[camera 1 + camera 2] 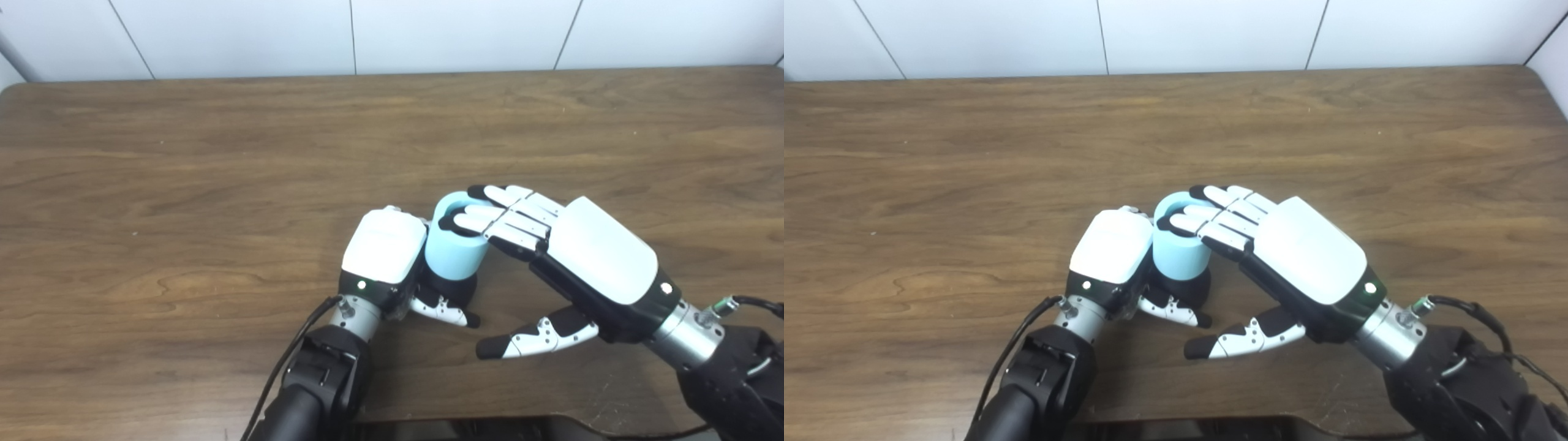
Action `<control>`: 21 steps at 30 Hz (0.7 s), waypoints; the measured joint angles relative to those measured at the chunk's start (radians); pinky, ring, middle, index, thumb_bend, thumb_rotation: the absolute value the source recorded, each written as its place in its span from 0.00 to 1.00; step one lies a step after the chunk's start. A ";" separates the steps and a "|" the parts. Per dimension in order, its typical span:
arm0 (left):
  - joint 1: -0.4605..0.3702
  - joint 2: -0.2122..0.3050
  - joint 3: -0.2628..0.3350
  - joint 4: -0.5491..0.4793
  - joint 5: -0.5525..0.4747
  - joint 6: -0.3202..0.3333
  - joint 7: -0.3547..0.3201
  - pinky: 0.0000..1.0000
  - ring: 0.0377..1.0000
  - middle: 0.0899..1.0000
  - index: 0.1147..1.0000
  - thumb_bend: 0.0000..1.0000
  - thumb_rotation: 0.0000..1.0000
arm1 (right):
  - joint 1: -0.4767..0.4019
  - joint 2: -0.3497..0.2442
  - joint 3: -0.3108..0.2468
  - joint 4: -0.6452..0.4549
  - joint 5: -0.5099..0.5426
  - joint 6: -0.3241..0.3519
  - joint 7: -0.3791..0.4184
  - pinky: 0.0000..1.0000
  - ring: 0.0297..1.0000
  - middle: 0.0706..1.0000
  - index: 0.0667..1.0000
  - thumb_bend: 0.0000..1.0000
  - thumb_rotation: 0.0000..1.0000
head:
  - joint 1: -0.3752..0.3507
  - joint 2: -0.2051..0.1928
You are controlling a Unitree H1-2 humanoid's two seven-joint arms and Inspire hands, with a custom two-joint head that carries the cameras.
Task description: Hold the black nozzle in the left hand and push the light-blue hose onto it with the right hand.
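R hand [588, 251] fingertips atop hose [454, 248] rim

This looks like a robot lab or test room rather than a home. A plain wood-grain table [184, 184] stands hard against a wall of bare white panels [245, 33] with dark seams, and two robot arms with exposed cables [1476, 309] reach over the table's near edge.

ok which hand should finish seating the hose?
Right. The right hand has its fingers flat across the open top of the light-blue hose, placed to press down. The left hand is wrapped around the black nozzle beneath, bracing it.
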 measured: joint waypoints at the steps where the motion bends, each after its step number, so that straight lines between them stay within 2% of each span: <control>1: 0.000 0.000 0.000 0.000 0.001 0.000 0.000 0.76 0.59 0.47 0.39 0.52 0.00 | 0.000 -0.001 0.001 0.001 0.000 0.000 -0.002 0.88 0.87 0.84 0.82 0.55 0.91 | 0.000 0.000; 21: 0.001 -0.001 0.000 -0.002 0.007 0.001 -0.001 0.74 0.59 0.48 0.39 0.52 0.00 | 0.000 -0.005 0.011 0.008 -0.007 0.003 -0.013 0.90 0.87 0.84 0.82 0.56 0.92 | 0.003 0.003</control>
